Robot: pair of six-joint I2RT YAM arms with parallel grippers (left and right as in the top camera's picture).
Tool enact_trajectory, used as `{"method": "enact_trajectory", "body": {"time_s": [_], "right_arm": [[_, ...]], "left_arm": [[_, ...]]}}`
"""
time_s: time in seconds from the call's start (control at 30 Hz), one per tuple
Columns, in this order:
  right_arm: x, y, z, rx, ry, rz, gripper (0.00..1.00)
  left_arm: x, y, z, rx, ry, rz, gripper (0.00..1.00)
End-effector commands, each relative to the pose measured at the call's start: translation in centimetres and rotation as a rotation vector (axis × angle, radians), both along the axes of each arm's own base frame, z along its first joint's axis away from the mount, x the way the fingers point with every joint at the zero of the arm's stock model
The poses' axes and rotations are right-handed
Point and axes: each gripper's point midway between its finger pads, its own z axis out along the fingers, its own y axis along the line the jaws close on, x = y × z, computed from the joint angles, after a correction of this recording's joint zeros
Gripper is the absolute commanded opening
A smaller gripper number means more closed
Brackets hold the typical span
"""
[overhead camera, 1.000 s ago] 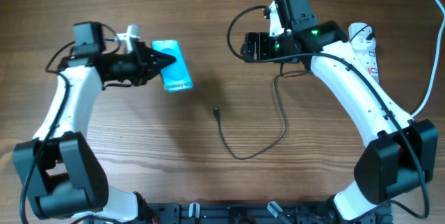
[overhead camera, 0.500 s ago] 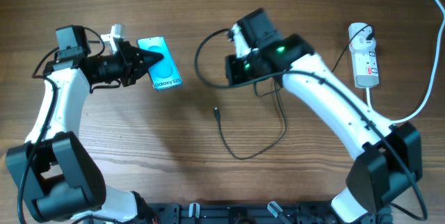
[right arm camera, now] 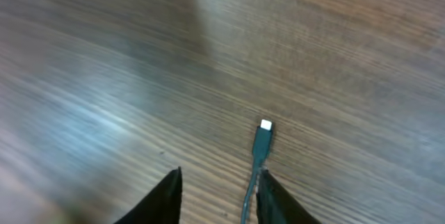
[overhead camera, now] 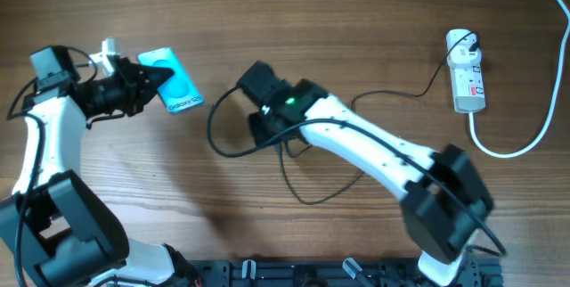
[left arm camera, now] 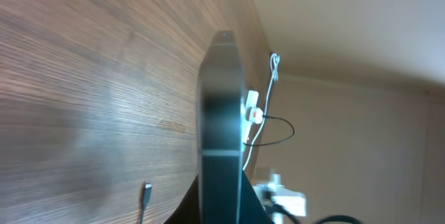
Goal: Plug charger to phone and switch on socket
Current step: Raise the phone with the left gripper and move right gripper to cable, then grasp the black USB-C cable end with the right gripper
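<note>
Charger (overhead camera: 307,200) cable lies looped on the wooden surface (overhead camera: 356,2). Its small metal-tipped connector (right arm camera: 264,137) sits flat on the wood below and beyond the 2 spread fingers of the right hand (right arm camera: 220,177). The right hand is released and grasps nothing. Seen from above, the right arm reaches across the middle of the surface and covers the connector. The black cable runs out from under the arm toward the white plug (overhead camera: 469,51), seated in the socket (overhead camera: 467,77). The socket lies near the far right edge, with its thick white cord (overhead camera: 525,140) curving away beside it.

Well apart from the connector, at the upper left, the phone (overhead camera: 171,82) is grasped by the left hand (overhead camera: 156,77), which is clenched on 1 long side with the blue screen facing up. The left wrist view shows the phone (left arm camera: 222,126) edge-on between the fingers, with the connector (left arm camera: 146,193) small on the wood beyond. The phone does not touch the surface.
</note>
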Motion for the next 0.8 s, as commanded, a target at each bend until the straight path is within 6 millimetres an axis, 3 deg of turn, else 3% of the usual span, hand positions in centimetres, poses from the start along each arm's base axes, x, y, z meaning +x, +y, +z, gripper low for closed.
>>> {"method": "enact_trajectory", "body": {"time_s": [0.0,0.23,0.37,0.5,0.77], "right_arm": [[-0.2,-0.9,-4.2,-0.121,0.02,-0.012,0.4],[-2.1,-2.5,-8.4,-0.225,0.146,-0.03,0.4],[-2.6,-2.8,-8.7,-0.236,0.175,-0.054,0.38],[-2.6,-2.8,-8.8,-0.237,0.176,-0.059,0.27],[-2.7,-2.9,-8.8,-0.237,0.181,-0.087,0.19]], "left_arm": [[-0.1,0.7,0.8,0.015,-0.056,-0.003,0.04],[-0.3,0.7,0.6,0.014,-0.053,-0.005,0.04],[-0.3,0.7,0.6,0.014,-0.053,-0.005,0.04],[-0.3,0.7,0.6,0.014,-0.053,-0.005,0.04],[-0.3,0.7,0.6,0.014,-0.052,-0.004,0.04]]}}
